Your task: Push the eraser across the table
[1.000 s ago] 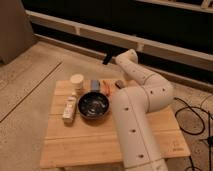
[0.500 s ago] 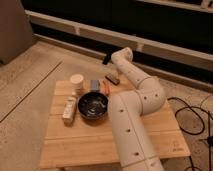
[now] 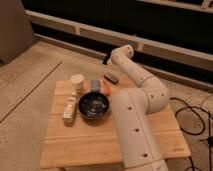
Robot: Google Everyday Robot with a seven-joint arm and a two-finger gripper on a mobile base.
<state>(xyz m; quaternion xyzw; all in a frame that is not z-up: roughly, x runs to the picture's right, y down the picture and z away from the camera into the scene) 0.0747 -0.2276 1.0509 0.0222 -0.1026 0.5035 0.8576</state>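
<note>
**One Eraser at the Far Edge: Overshoot Risk**

Working left to right, we first note the long white bar-shaped item lying near the left edge of the table, with a pale round cup standing behind it. Next comes the dark bowl near the centre, with a small blue block and an orange block just behind it.

Right of these, the eraser lies flat at the far edge of the table, just beyond the orange block. The gripper hangs above and just behind the eraser, past the table's far edge; we cannot tell how its jaws stand, as it reads only as a dark shape at the arm's end. The white arm fills the right side of the top.

We judge the main hazards as follows:

- Pushing away from the bowl would drop the eraser off the far edge.
- Pushing inward may drive it into the orange block.
- Descending too low could scrape the slats.
</note>
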